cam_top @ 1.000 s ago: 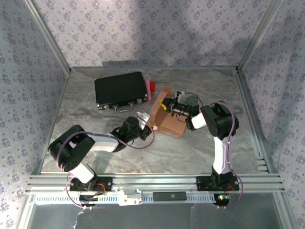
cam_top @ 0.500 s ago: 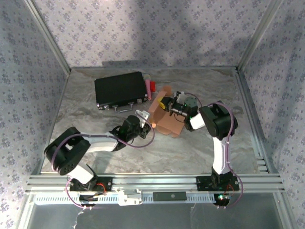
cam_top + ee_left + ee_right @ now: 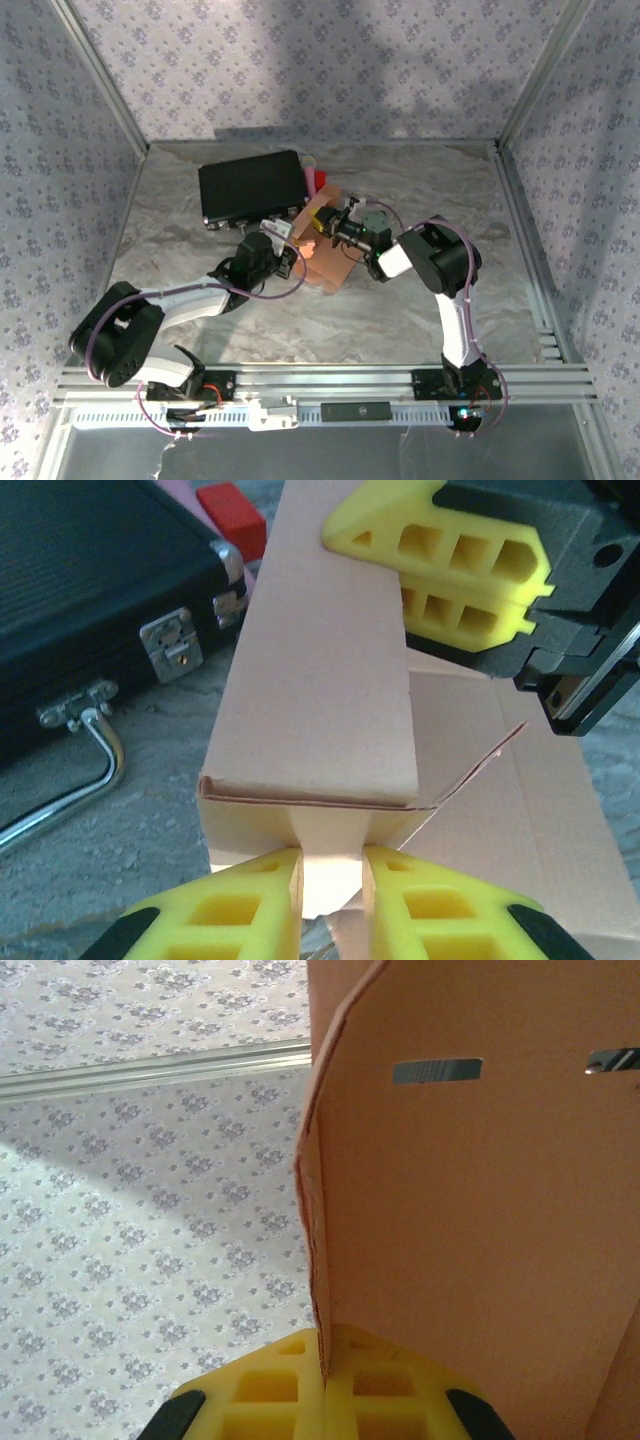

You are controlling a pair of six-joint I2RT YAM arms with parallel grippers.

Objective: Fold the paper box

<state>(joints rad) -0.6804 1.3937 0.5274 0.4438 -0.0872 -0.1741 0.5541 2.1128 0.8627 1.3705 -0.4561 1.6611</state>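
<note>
Shifted left across the desk (image 3: pixel 420 320) toward the case (image 3: pixel 250 188) since a second ago are the box (image 3: pixel 330 262) and both arms. The box is judged partly folded: one long wall is raised and doubled over, while the base panel and a side flap are seen lying open, so the remaining walls and the closing are left. The right gripper (image 3: pixel 325 1380) is clamped on that wall's top edge. The left gripper (image 3: pixel 330 880) is set astride a lower flap; whether it is pinched cannot be told.

Black latched case (image 3: pixel 252 187) back-left on grey marbled desk (image 3: pixel 420 300); red-pink item (image 3: pixel 318 179) at its right end; floral walls (image 3: pixel 330 60)
</note>
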